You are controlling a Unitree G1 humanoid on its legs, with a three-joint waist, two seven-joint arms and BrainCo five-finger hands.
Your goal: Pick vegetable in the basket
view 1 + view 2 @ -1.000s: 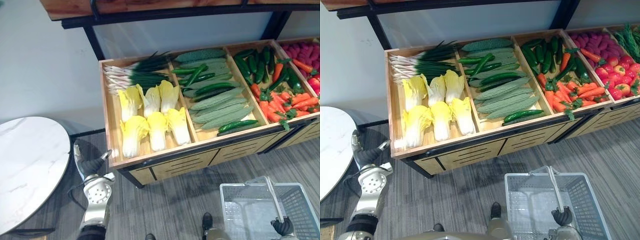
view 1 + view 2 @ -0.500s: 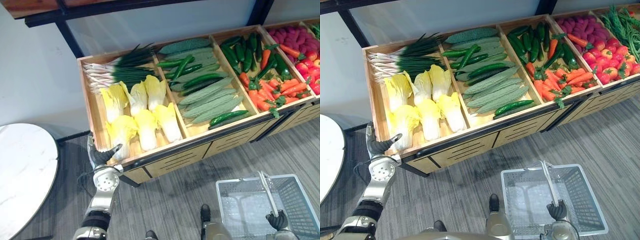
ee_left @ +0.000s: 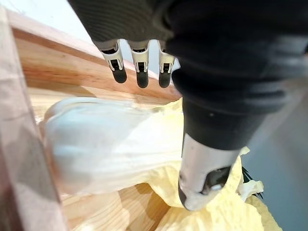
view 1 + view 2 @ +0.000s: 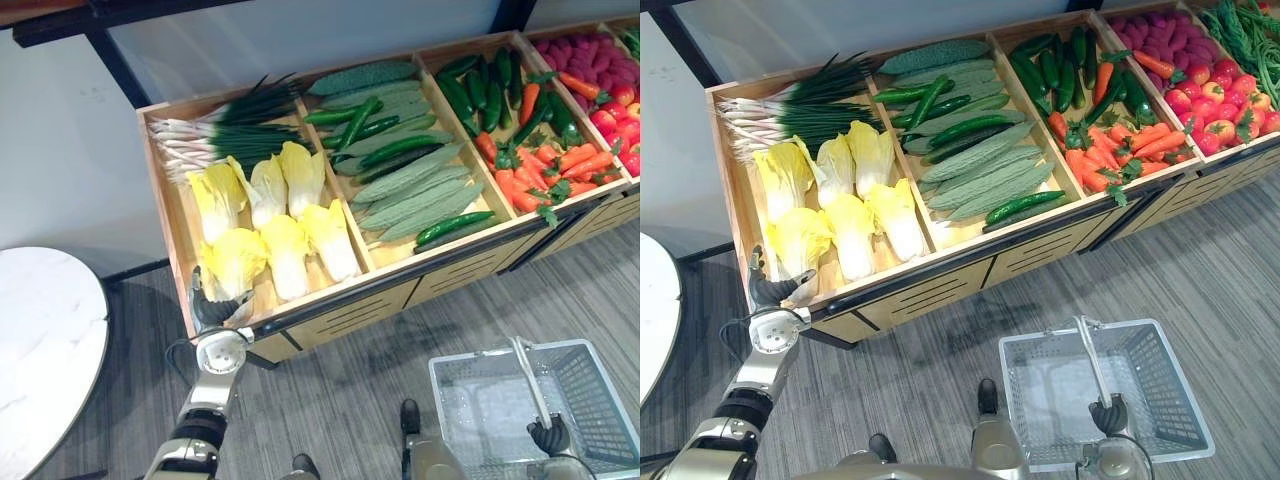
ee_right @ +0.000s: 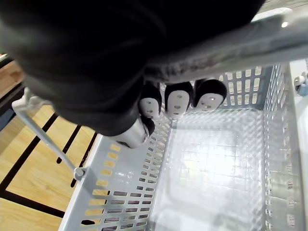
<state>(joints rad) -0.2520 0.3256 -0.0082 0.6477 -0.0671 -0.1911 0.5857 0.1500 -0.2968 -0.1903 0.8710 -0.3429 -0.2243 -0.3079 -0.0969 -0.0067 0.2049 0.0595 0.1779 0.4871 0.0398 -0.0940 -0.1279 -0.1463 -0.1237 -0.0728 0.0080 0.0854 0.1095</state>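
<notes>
The pale yellow and white napa cabbage head lies at the front left corner of the long wooden display crate, in its left compartment among other such heads. Your left robot hand is at the crate's front edge, just beside that head. Its fingers are straight and wide above the white stalk, the thumb apart over the yellow leaves; contact cannot be told. Behind the cabbages lie green onions; the next compartment holds green cucumbers and gourds. Your right robot hand is curled round the grey handle of a pale grey plastic mesh basket, well apart to the right, before the crate over grey plank floor.
</notes>
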